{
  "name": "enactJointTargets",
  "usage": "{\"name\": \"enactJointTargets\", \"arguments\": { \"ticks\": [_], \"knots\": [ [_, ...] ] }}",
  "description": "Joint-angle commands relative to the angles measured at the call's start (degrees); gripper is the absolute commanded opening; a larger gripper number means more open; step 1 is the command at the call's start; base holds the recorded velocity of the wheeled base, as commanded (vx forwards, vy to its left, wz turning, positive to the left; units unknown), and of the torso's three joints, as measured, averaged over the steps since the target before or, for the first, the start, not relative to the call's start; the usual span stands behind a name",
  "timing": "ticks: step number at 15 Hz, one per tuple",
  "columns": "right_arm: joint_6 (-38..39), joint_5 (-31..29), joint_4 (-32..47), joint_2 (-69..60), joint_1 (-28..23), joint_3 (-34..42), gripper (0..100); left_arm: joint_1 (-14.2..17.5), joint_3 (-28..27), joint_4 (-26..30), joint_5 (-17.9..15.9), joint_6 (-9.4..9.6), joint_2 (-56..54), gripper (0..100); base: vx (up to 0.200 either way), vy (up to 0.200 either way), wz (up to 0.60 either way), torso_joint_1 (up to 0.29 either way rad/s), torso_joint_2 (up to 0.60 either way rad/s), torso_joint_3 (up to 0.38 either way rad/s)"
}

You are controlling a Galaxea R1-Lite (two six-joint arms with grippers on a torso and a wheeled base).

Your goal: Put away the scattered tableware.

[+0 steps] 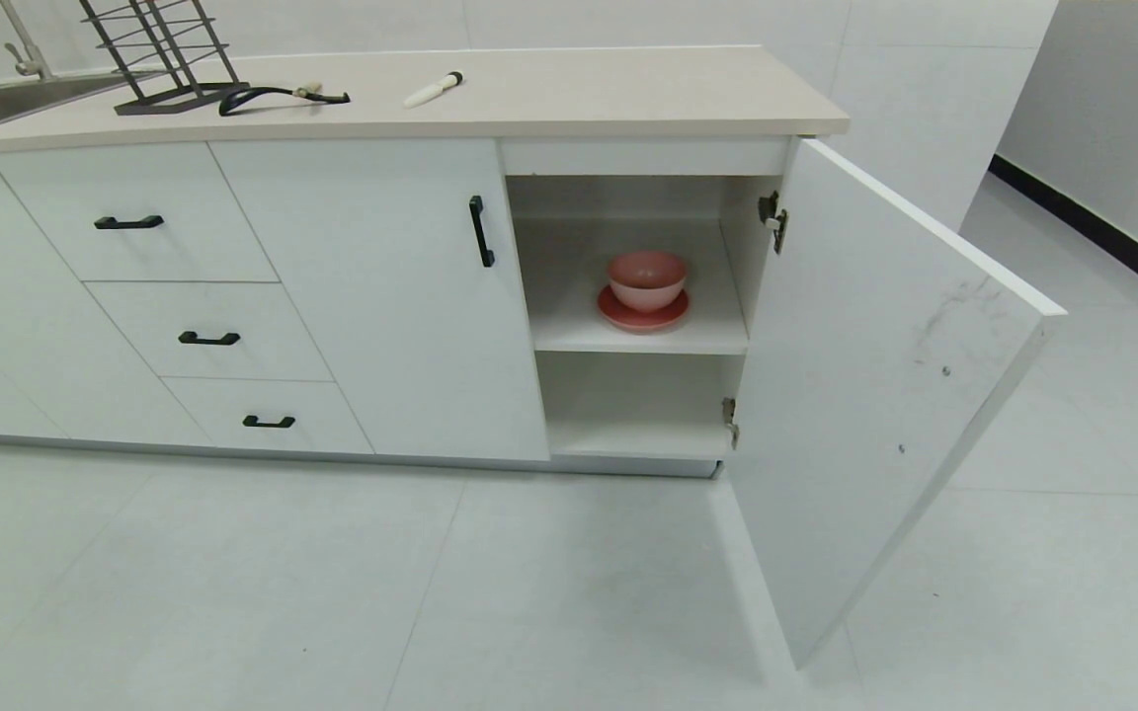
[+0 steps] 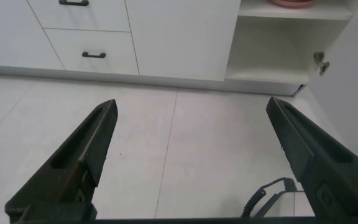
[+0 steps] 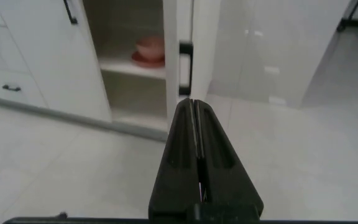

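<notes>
Bright, even light fills your views; the open door [image 1: 875,395] casts a faint shadow on the floor [image 1: 233,592] at five o'clock, the bowl [image 1: 646,279] sitting in dimmer shade.

A pink bowl [image 1: 646,279] stands upright on a flat red plate [image 1: 642,318]. Both sit right of the frame's centre, on the upper shelf [image 1: 569,336] of the open cabinet. In the upper left, on the desk [image 1: 628,89], a black utensil [image 1: 278,91] lies flat against the foot of a wire rack [image 1: 169,59]. A white utensil [image 1: 433,89] lies to its right, apart from it and at an angle.
</notes>
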Motion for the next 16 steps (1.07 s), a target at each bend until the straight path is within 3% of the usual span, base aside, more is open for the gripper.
{"name": "enactJointTargets", "arguments": {
  "ticks": [1,2,5,13,16],
  "knots": [
    [-1.2,3.4,-25.5,28.2,-1.0,-0.2,0,0.0,0.0,0.0,0.0,-0.06,0.0,100,0.000,0.000,0.00,0.000,0.00,0.000],
    [-1.5,7.4,-29.8,34.8,-6.3,3.3,0,0.0,0.0,0.0,0.0,-0.15,0.0,100,0.000,0.000,0.00,0.000,0.00,0.000],
    [-0.7,8.0,-35.4,47.2,-8.9,5.4,0,0.0,0.0,0.0,0.0,-0.15,0.0,100,0.000,0.000,0.00,0.000,0.00,0.000],
    [-0.9,9.7,-39.1,70.6,-9.2,-13.1,0,0.0,0.0,0.0,0.0,-0.15,0.0,100,0.000,0.000,0.00,0.000,0.00,0.000],
    [-2.3,15.0,-42.5,81.2,-9.1,-21.0,0,0.0,0.0,0.0,0.0,-0.06,0.0,100,0.000,0.000,0.00,0.000,0.00,0.000]
  ]
}}
